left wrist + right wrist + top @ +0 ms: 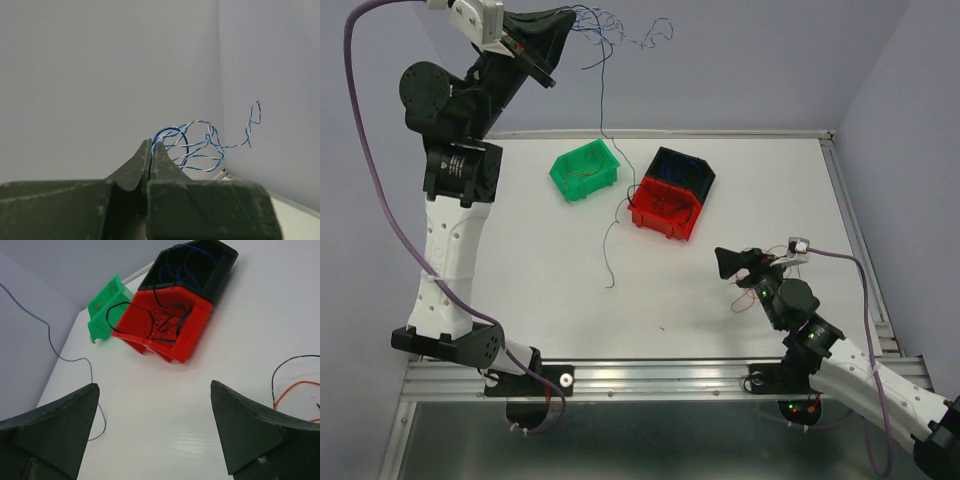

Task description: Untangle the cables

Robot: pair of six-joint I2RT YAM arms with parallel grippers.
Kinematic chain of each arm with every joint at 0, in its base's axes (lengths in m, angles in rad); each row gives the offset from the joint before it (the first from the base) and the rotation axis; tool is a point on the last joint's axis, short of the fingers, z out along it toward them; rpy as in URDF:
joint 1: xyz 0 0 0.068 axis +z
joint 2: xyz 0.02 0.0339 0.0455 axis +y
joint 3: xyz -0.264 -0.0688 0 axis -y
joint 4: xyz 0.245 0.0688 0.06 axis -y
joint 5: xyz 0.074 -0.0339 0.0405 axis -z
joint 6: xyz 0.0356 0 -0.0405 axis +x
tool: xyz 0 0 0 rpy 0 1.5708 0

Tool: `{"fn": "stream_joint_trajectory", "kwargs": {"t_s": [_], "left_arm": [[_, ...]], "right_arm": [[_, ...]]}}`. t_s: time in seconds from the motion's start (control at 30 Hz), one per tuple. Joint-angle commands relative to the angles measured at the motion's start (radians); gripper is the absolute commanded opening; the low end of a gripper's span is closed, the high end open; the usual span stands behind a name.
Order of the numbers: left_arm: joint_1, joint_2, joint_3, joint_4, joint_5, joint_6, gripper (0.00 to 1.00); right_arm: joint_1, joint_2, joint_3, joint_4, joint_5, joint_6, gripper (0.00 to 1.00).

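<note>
"Where's the left gripper (565,18)?"

"High up at the back left, well above the table (540,290). Its jaws are pinched tight on a tuft of blue-and-white twisted wires (200,146), which sprays out past the fingertips to the right."

"Is anything hanging from it?"

"Yes, one long dark strand (602,100) drops from the tuft. From above it comes down between the green bin (586,170) and the red bin (665,208), and its loose end trails across the table in front of them."

"And the other cables?"

"The red bin holds a tangle of black and red wires (162,322). The dark bin (682,170) sits touching it, just behind, and has blue loops (192,262) inside. There's something thin and orange-brown in the green bin, but it's too fine for me to make out."

"What about the right gripper (740,265)?"

"That one is low over the table at the near right, pointing towards the bins. Its two fingers are spread wide with nothing between them. Just off to its right, a black wire and an orange wire (295,386) lie curled on the bare tabletop, well apart from the bins"
</note>
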Motion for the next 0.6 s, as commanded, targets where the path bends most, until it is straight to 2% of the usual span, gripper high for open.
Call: {"fn": "stream_joint_trajectory", "kwargs": {"t_s": [0.0, 0.1, 0.2, 0.33, 0.57], "left_arm": [[0.001, 0.014, 0.143, 0.112, 0.035, -0.072, 0.00], [-0.005, 0.012, 0.154, 0.113, 0.063, -0.098, 0.00], [-0.014, -0.041, 0.041, 0.147, 0.081, -0.119, 0.00], [-0.049, -0.103, -0.051, 0.185, 0.092, -0.107, 0.00], [-0.085, -0.166, -0.127, 0.192, 0.109, -0.093, 0.00]], "right_arm": [[0.000, 0.028, -0.025, 0.187, -0.124, -0.103, 1.00], [0.000, 0.102, 0.009, 0.316, -0.273, -0.197, 1.00], [0.002, 0.246, 0.108, 0.344, -0.404, -0.281, 1.00], [0.000, 0.433, 0.232, 0.411, -0.491, -0.352, 1.00], [0.000, 0.645, 0.417, 0.451, -0.647, -0.433, 1.00]]}}
